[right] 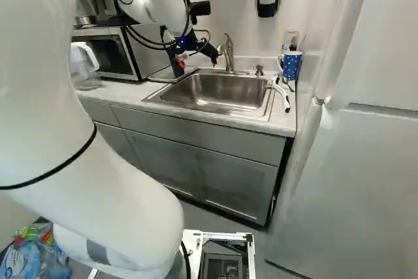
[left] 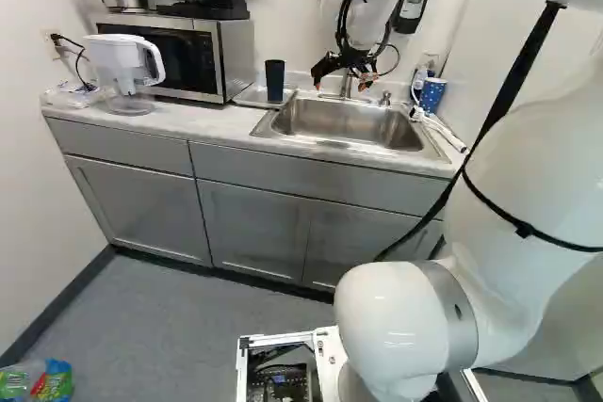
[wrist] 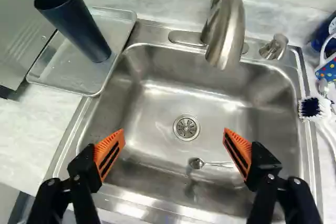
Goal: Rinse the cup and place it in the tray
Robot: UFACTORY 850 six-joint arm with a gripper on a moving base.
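Sink (wrist: 157, 98) under and ahead of the fingers (wrist: 109, 153). Drain (wrist: 186, 127) in sink floor, ahead of gap. Spoon (wrist: 197, 163) in sink, below and between fingers, nearer the right one. Faucet (wrist: 226, 30) behind basin, straight ahead past drain; soap dispenser (wrist: 274, 47) to its right. Tray (wrist: 68, 72) ahead-left of left finger, beside sink; cup (wrist: 84, 30) stands on it. Microwave (left: 179, 54) left of tray. Brush (wrist: 314, 108) ahead-right of right finger, mug (wrist: 326, 70) farther ahead.

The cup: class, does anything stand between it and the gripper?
Nothing visible stands between the open gripper and the cup, upright on the tray. The faucet rises behind the sink, off to one side of that path.
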